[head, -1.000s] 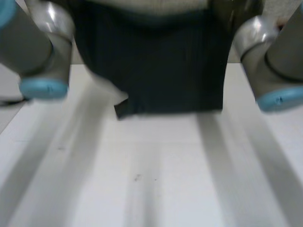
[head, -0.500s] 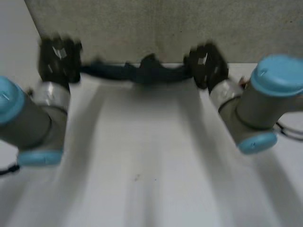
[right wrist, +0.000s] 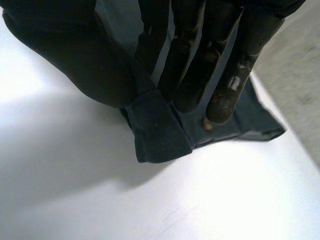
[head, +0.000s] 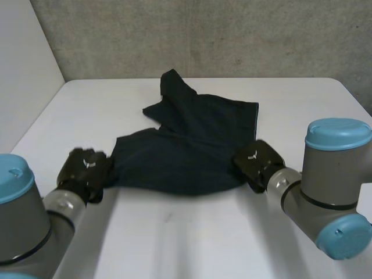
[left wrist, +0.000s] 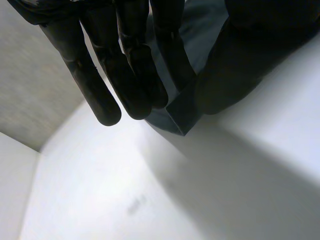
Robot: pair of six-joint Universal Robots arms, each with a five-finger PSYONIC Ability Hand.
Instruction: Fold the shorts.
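From the head view, I have the shorts [head: 192, 145] lying dark and mostly spread across the middle of the frame on the white table [head: 174, 244]. My left hand [head: 87, 168] is at the lower left on the near left corner, and my right hand [head: 256, 163] is right of centre on the near right corner. One leg is rumpled into a peak toward the upper centre. That worries me most: if I carry the near edge over it, I expect the bunching to get trapped inside the fold.

In the left wrist view, the left hand [left wrist: 125, 65] grips the shorts [left wrist: 182, 112], with the cloth nipped between straight fingers [left wrist: 170, 60] and the thumb [left wrist: 240, 60]. Very little fabric sits inside that pinch, just the tip of the corner poking past the fingertips. A quick lift or any drag on the table could pull it free, I think, and that side would drop.

In the right wrist view, the right hand [right wrist: 195, 60] grips the shorts [right wrist: 160, 130] too, with the thick hem clamped under the thumb [right wrist: 75, 55] and more cloth showing beyond the fingertips. This hold looks deeper than the other, so the two sides may not travel evenly and the fold line could end up skewed
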